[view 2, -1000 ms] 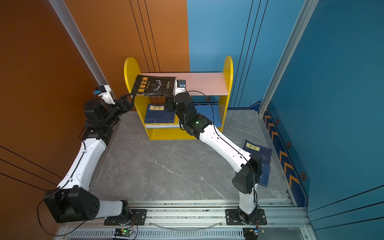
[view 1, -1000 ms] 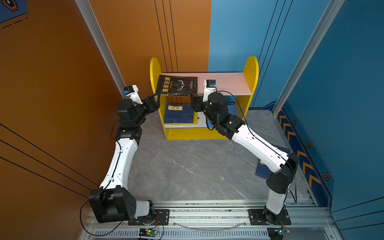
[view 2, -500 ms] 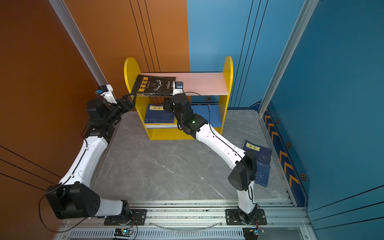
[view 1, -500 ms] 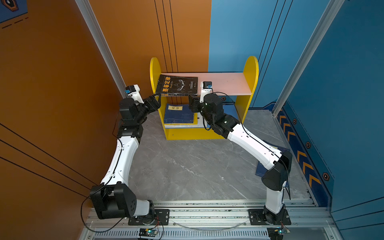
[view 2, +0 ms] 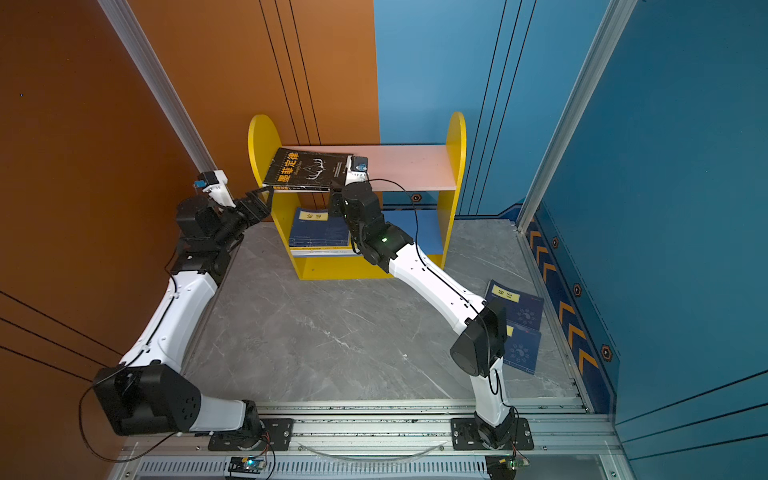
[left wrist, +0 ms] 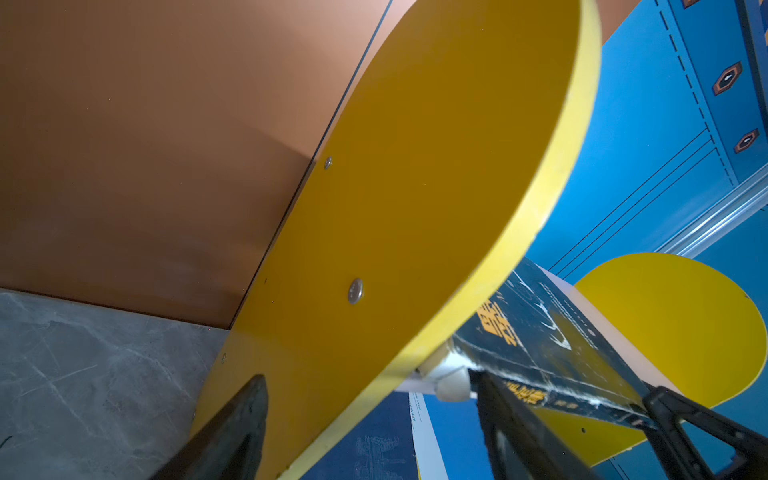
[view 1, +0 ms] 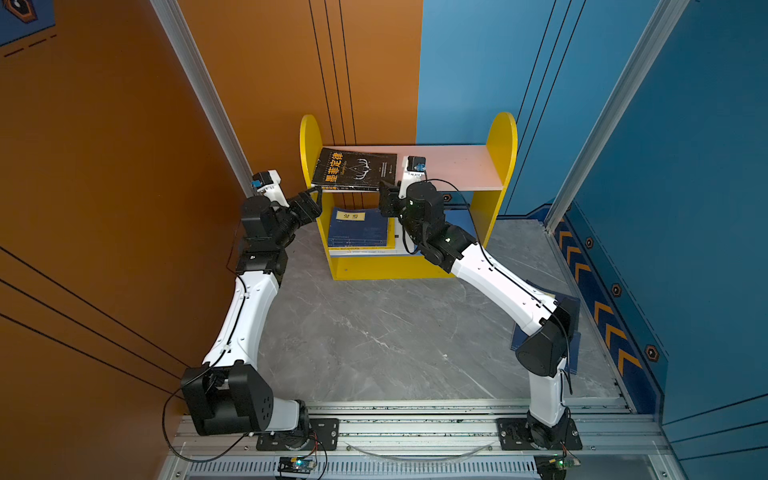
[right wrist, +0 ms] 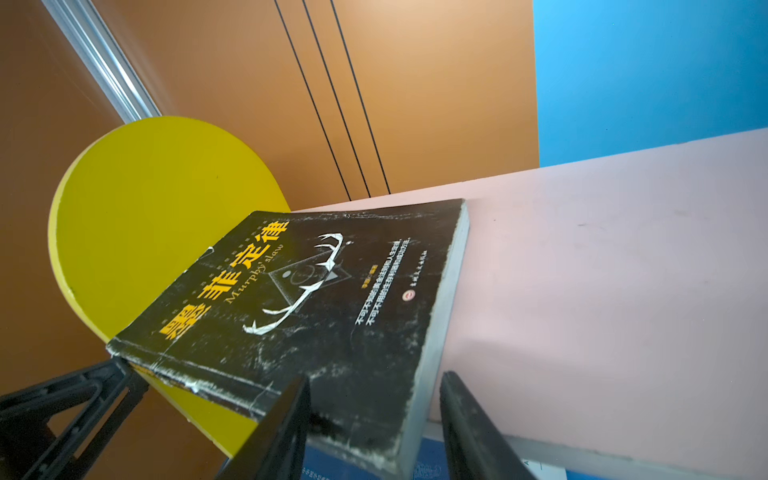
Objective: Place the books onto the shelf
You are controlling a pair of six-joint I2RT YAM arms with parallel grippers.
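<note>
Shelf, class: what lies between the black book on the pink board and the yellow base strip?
A flat stack of books, navy on top, on the blue lower board; both top views show it.

A grey marbled tabletop [view 1: 374, 332] lies between orange wall panels [view 1: 104, 166] and blue wall panels [view 1: 685, 166]. An aluminium rail [view 1: 415, 428] runs along its near edge; below it, perhaps a small circuit board [view 1: 297, 463].

On the pink upper board [view 1: 457, 170] you find free room only in the right half; the black book [view 1: 355, 170] takes the left half and overhangs the front edge. Below, the navy books [view 1: 361, 228] fill the left side and the right arm [view 1: 494, 278] stands before the rest. The floor [view 1: 374, 332] in the middle is open.
</note>
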